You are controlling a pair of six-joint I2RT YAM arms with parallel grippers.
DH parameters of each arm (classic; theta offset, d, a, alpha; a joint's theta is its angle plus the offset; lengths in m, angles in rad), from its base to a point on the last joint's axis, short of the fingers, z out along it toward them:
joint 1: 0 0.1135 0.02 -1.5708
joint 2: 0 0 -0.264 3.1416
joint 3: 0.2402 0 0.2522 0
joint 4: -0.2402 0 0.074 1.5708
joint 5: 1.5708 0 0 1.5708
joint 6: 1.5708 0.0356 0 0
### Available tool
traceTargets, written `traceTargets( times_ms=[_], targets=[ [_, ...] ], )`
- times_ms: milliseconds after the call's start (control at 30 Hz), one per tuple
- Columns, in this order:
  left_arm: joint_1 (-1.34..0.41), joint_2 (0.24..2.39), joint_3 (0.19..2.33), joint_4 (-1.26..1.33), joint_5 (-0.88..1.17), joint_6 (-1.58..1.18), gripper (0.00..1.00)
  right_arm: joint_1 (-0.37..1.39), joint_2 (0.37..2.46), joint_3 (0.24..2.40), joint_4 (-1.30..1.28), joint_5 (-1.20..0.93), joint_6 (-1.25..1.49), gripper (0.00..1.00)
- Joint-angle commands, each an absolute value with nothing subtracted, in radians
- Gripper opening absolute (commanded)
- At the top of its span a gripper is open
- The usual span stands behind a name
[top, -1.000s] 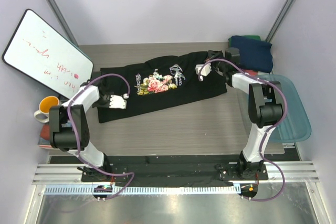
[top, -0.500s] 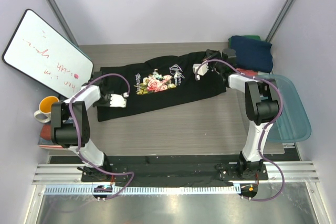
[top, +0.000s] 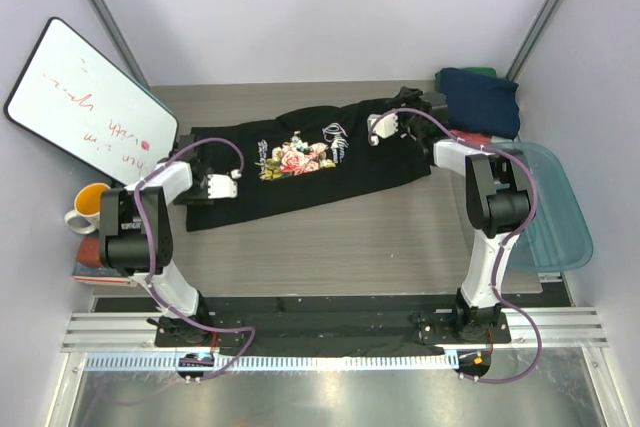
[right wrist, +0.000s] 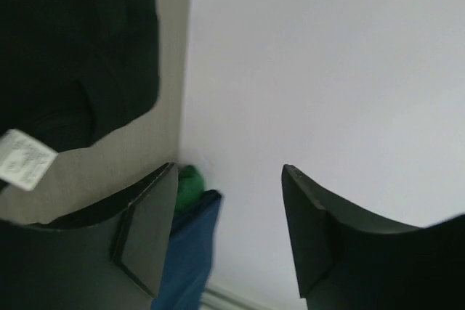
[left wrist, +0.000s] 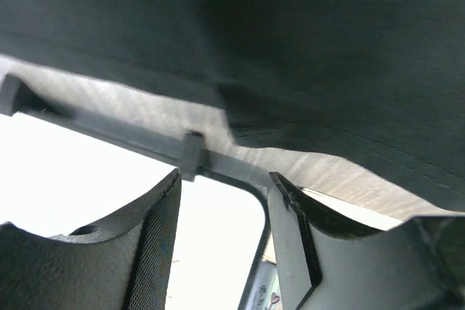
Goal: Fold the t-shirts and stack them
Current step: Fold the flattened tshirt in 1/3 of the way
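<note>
A black t-shirt [top: 300,162] with a pink rose print and white lettering lies spread flat across the middle of the table. My left gripper [top: 220,185] hovers at its left end, open, with nothing between its fingers [left wrist: 149,241]; black cloth [left wrist: 305,41] fills the top of the left wrist view. My right gripper [top: 390,124] is over the shirt's right end, also open and empty. In the right wrist view the black t-shirt [right wrist: 73,49] and its white label [right wrist: 22,156] lie at the left. A navy t-shirt [top: 482,97] lies on a green one [top: 478,71] at the back right.
A whiteboard [top: 90,102] leans at the back left, with an orange mug [top: 90,205] below it. A translucent blue tub [top: 555,217] sits at the right edge, with coral-red cloth [top: 478,139] by its far end. Walls close in on three sides.
Both grippers were shut on the black t-shirt's ends and have now opened, letting go of it. The right gripper has shifted slightly left and back.
</note>
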State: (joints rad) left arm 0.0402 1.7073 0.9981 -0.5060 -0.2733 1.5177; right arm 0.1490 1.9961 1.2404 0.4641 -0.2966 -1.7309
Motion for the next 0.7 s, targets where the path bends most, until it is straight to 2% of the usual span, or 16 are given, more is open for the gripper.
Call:
traceTargets(
  times_ms=[0, 33, 67, 133, 167, 200, 267, 300, 333, 500, 667],
  targets=[
    [0.046, 1.658, 1.057, -0.422, -0.258, 1.445, 0.53, 0.146, 1.915, 1.299, 0.251, -0.198, -1.591, 0.58],
    [0.045, 1.638, 1.068, -0.423, -0.217, 1.442, 0.53, 0.143, 1.905, 1.318, 0.185, -0.184, -1.56, 0.54],
    [0.043, 1.628, 1.071, -0.423, -0.195, 1.439, 0.56, 0.135, 1.902, 1.327, 0.066, -0.183, -1.543, 0.4],
    [0.041, 1.606, 1.071, -0.428, -0.148, 1.448, 0.58, 0.124, 1.904, 1.366, -0.073, -0.192, -1.505, 0.22],
    [0.035, 1.602, 1.071, -0.434, -0.137, 1.451, 0.57, 0.117, 1.908, 1.377, -0.174, -0.19, -1.491, 0.07],
    [0.034, 1.598, 1.071, -0.451, -0.121, 1.457, 0.55, 0.114, 1.911, 1.387, -0.21, -0.192, -1.48, 0.01],
    [0.025, 1.588, 1.065, -0.472, -0.085, 1.462, 0.28, 0.106, 1.925, 1.399, -0.274, -0.184, -1.457, 0.01],
    [0.022, 1.583, 1.063, -0.494, -0.069, 1.46, 0.08, 0.101, 1.93, 1.399, -0.287, -0.184, -1.447, 0.01],
    [0.02, 1.577, 1.065, -0.514, -0.052, 1.459, 0.0, 0.098, 1.933, 1.408, -0.305, -0.184, -1.445, 0.01],
    [0.009, 1.52, 1.1, -0.711, 0.126, 1.482, 0.0, 0.084, 1.95, 1.443, -0.468, -0.219, -1.451, 0.01],
    [-0.024, 1.52, 1.134, -0.885, 0.15, 1.509, 0.0, 0.08, 1.957, 1.494, -0.701, -0.311, -1.511, 0.01]
  ],
)
